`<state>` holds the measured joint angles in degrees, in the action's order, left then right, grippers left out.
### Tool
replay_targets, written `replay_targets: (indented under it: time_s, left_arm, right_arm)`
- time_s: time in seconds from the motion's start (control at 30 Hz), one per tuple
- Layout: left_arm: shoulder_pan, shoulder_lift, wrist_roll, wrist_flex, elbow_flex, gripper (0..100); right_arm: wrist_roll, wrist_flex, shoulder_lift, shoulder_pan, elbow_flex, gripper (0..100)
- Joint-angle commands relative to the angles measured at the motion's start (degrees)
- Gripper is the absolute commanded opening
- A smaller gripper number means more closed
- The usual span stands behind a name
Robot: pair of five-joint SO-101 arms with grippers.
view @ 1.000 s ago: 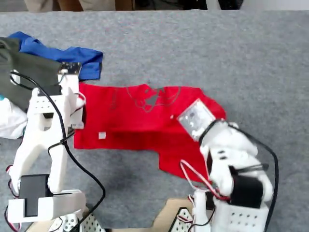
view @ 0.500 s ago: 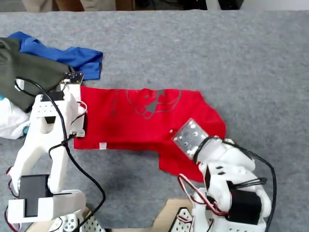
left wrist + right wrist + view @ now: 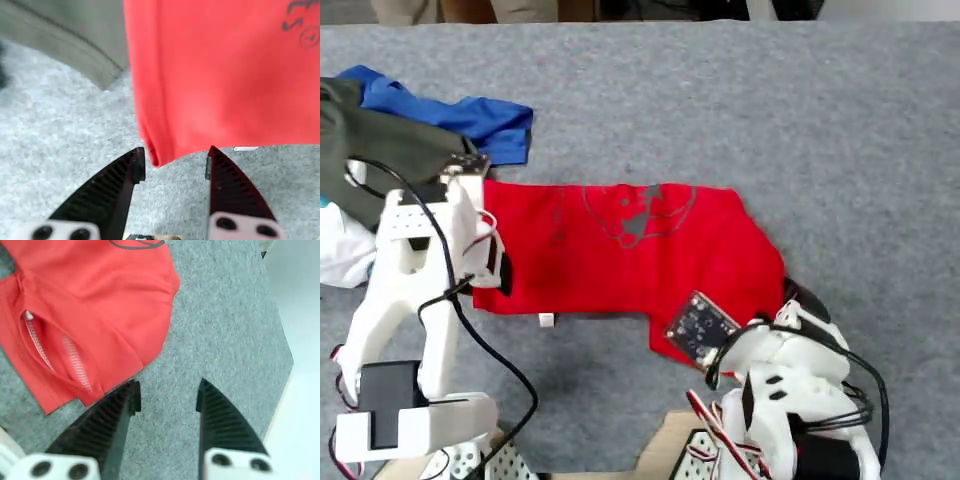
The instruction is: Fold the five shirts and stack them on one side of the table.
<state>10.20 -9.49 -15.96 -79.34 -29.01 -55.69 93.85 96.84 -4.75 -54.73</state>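
The red shirt (image 3: 620, 245) lies spread flat in the middle of the high view on the grey table (image 3: 840, 130). An olive shirt (image 3: 380, 150), a blue shirt (image 3: 470, 120) and a white one (image 3: 340, 250) are heaped at the upper left.

The left gripper (image 3: 175, 159) hangs over the shirt's lower-left corner. Its jaws are wide apart and grip nothing, and the corner sits just between their tips. To take it well, the gripper should drop straight down until both tips press the table, then close on the hem itself rather than on loose cloth behind it.

The right gripper (image 3: 167, 389), at the lower right of the high view, is also spread open and empty. It hovers over bare table just beside the shirt's edge, so it needs to slide onto the cloth before it pinches. The fabric there seems doubled over, though that is hard to confirm. Both corners should lift together and level so the fold lands straight.
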Motion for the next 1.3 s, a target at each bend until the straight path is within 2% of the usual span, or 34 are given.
replay_targets:
  time_s: [0.0,0.1,0.23,0.3,0.4,0.57,0.7,0.97,1.27]
  left_arm:
    - [2.4,-0.3,-0.1,-3.3,5.9,21]
    - [4.5,-0.3,0.0,-5.0,9.4,21]
    - [5.8,0.1,4.9,-5.2,12.7,18]
    - [4.8,0.2,8.7,-5.0,14.2,11]
    - [1.4,0.2,12.6,-1.3,14.6,1]
    - [-4.4,0.3,19.7,6.1,12.2,3]
    - [-6.7,0.3,20.8,11.5,10.0,3]
    - [-6.6,2.4,20.8,27.2,3.3,3]
    - [1.8,19.6,20.8,30.3,7.4,2]
  right_arm:
    - [-0.8,0.2,0.4,-0.7,0.5,20.5]
    - [-0.5,-1.2,-0.1,-0.6,0.5,16.8]
    - [1.2,-9.4,-2.8,-0.6,-2.5,0.0]
    - [1.5,-14.6,-7.6,-0.6,-4.4,2.5]
    - [1.6,-22.1,-18.2,-0.6,-3.3,0.4]
    - [5.9,-30.3,-41.6,0.9,7.8,0.5]
    - [9.6,-31.2,-63.0,4.5,20.9,0.5]
    - [17.1,-30.8,-98.4,7.3,45.8,0.5]
    - [18.8,-31.0,-118.2,3.2,57.1,0.5]
